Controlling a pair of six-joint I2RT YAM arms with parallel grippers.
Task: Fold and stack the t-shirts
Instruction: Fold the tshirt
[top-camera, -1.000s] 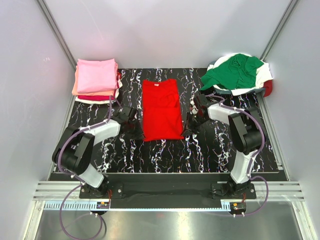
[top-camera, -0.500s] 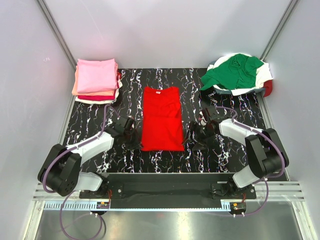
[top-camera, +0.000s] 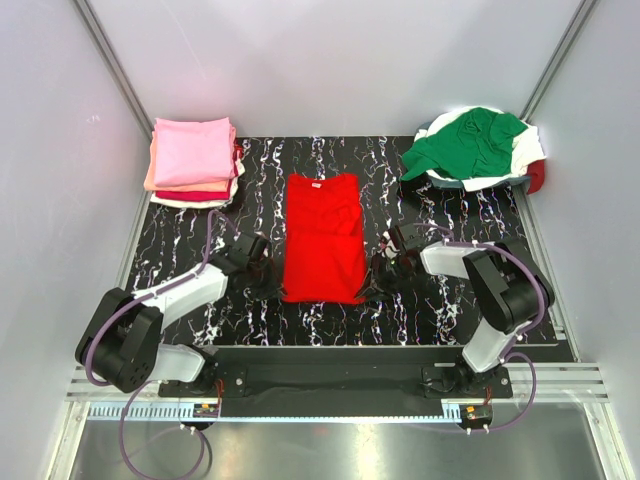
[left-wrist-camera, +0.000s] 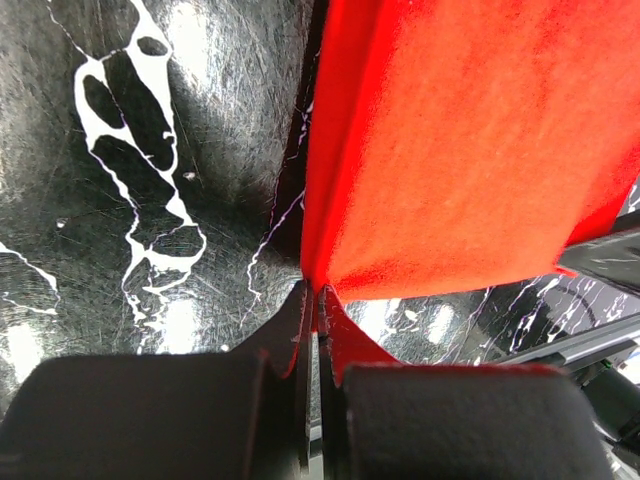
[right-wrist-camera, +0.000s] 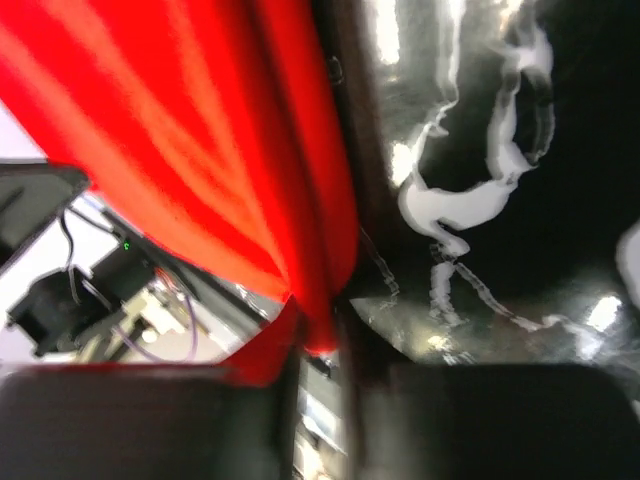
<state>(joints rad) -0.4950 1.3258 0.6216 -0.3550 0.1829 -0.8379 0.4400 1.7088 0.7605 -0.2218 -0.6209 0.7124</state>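
The bright red t-shirt (top-camera: 323, 238) is lying in the middle of the black, white-veined table (top-camera: 440, 310), folded into a long narrow strip with its collar pointing to 12 o'clock and its hem to 6 o'clock. The left tool (top-camera: 270, 275) is sitting at the strip's 7 o'clock corner and the right tool (top-camera: 375, 277) at its 5 o'clock corner, both low over the table.

In the left wrist view, the left tool (left-wrist-camera: 312, 300) is clenched, its two fingers pressing together on a thin fold of the bright red t-shirt (left-wrist-camera: 460, 150), which is rising from the pinch toward 1 o'clock above the table (left-wrist-camera: 120, 200). In the right wrist view, somewhat blurred, the right tool (right-wrist-camera: 315, 335) is likewise clamping the hem corner of the bright red t-shirt (right-wrist-camera: 200, 150), the cloth fanning up toward 11 o'clock.

At the table's 10 o'clock corner, a folded stack is resting: the pink t-shirt (top-camera: 192, 150) on top, the salmon t-shirt (top-camera: 185, 186) just under it, then a dark red layer and a white layer at the bottom. At 2 o'clock, the green t-shirt (top-camera: 470, 142) is lying crumpled over a round basket (top-camera: 480, 182), with white cloth showing beneath it.
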